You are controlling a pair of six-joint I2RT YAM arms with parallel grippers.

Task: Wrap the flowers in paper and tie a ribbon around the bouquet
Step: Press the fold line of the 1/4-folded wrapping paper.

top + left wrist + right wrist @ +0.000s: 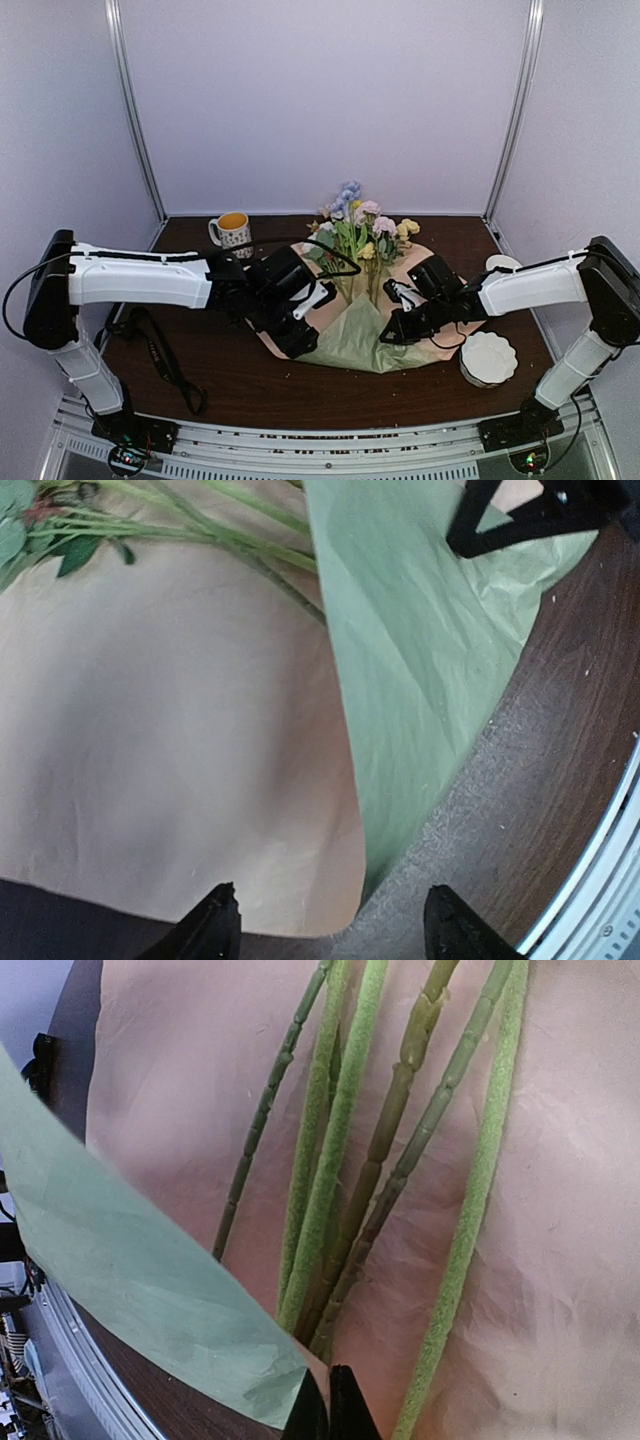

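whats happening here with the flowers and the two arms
Two robot arms are starting to wrap flowers lying on a sheet of paper. The right tool is shut on the paper's near edge, folded green side up over the stems. The left tool hangs open above the peach side, holding nothing.

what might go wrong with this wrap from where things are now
1. The right end effector pinches the thin paper just at its edge; a hard pull may tear it or slip it free.
2. The flower stems lie loose on the peach side, so folding could roll them off centre.
3. The left end effector hangs open over the paper's near edge, holding nothing, so that side could shift.
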